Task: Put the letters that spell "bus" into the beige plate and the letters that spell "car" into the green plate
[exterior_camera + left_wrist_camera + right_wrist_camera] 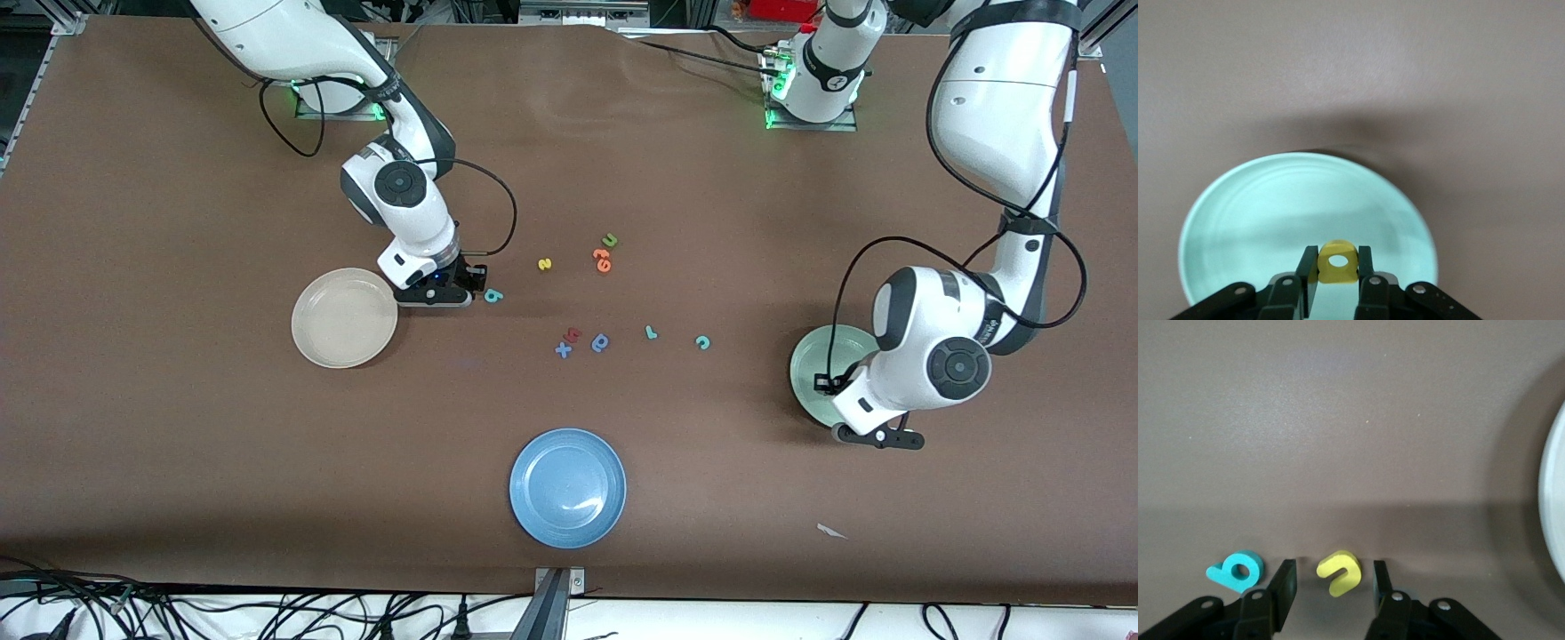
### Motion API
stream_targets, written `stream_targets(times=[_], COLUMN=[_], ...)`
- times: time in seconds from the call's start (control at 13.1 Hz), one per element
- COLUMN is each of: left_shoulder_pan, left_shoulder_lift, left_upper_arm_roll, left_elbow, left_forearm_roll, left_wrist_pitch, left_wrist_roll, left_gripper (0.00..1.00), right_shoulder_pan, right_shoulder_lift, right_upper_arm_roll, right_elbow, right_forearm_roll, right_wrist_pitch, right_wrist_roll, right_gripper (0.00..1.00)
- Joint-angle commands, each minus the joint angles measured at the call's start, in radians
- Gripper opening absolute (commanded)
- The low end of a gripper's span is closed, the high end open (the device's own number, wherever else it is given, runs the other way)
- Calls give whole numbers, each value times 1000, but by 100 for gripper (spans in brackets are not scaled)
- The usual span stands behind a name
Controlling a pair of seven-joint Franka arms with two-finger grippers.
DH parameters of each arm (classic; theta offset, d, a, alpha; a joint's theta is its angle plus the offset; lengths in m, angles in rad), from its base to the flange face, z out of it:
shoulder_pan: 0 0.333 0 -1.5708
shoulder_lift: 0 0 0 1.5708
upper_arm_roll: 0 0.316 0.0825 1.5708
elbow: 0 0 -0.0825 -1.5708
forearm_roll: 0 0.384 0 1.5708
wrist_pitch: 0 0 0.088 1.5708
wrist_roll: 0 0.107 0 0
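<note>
Two letters front-hidden: yellow "a" [1337,263] in left gripper [1337,280], yellow "s" [1339,572] seemingly between right gripper [1333,585] fingers.

Right claw [1333,581]: jaws apart, straddling yellow "s" [1339,572] lying flat on brown surface [1351,420]. Teal "b" [1237,570] just outside one finger. Beige plate [1553,513] rim at frame edge.

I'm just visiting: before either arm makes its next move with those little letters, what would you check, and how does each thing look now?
1. Left end effector grips the yellow "a": ok.
2. It is over the green plate: ok.
3. Yellow "s" sits between the right end effector fingers: ok.
4. Fingers closed on the "s": not ok, gaps show.
5. Teal "b" outside those fingers: ok.
6. Beige plate beside the right end effector: ok.
</note>
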Motion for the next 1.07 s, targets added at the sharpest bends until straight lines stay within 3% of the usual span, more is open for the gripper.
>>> stream_targets(times=[0.0,0.15,0.46,0.61,0.84,0.99], left_shoulder_pan=[31,8,-107,-123,-148,-195], left_shoulder_lift=[-12,-15,-21,-38,-84,-84], left_upper_arm_roll=[-13,-24,-41,-86,-123,-122], left_elbow=[-11,-1,-15,-67,-161,-188], left_forearm_roll=[37,-40,-68,-68,-54,-40], left_wrist_pitch=[-6,-6,-4,38,124,163], left_wrist_roll=[141,-6,-384,-487,-598,-667], left_gripper=[100,100,100,100,100,100], right_shoulder_pan=[-4,-4,-4,-4,-4,-5], right_shoulder_lift=[10,13,8,6,-3,-32], right_upper_arm_roll=[-5,-5,-3,-3,-5,-5], right_elbow=[-13,-13,-27,-33,-33,-33], right_forearm_roll=[-28,-28,-29,-29,-31,-32], right_wrist_pitch=[39,39,43,47,42,22], right_wrist_roll=[14,14,17,17,14,2], right_gripper=[54,52,39,30,8,6])
